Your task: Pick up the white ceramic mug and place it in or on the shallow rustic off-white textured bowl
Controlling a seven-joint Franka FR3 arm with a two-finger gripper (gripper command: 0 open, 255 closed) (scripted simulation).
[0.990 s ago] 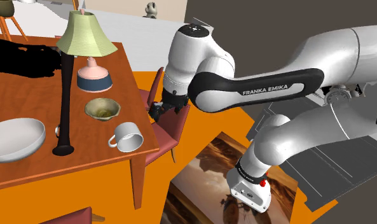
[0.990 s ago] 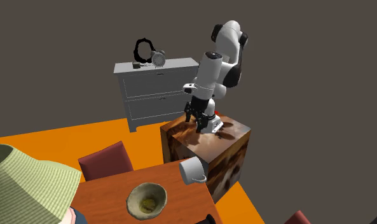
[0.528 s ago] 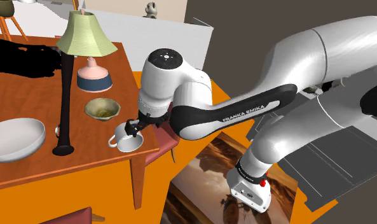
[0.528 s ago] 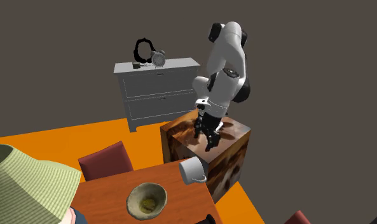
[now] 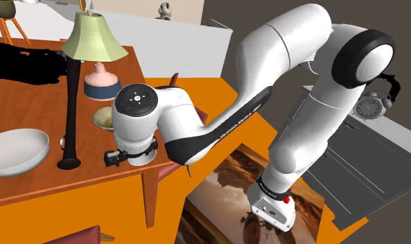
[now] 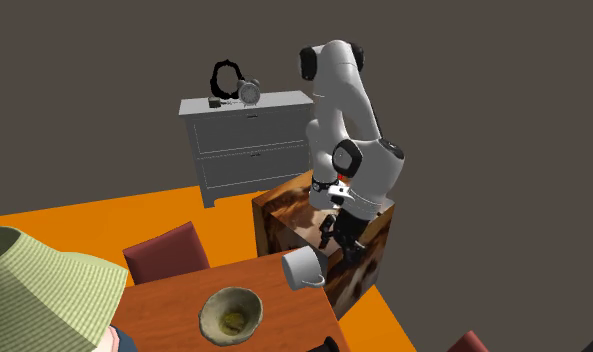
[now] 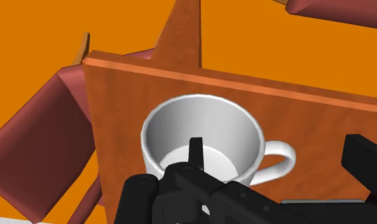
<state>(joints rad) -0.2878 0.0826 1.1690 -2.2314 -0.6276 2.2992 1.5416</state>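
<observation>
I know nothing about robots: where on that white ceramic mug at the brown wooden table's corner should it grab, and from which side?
Probably the rim wall of the white ceramic mug, from the side its open mouth faces, pinched inside and out. It lies on its side, mouth towards the table's edge, and its looped handle juts sideways, so a stretch of wall clear of the handle suits best.

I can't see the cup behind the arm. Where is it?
In the second exterior view the mug sits at the corner of the table nearest the robot's stand, to the right of the greenish bowl.
</observation>
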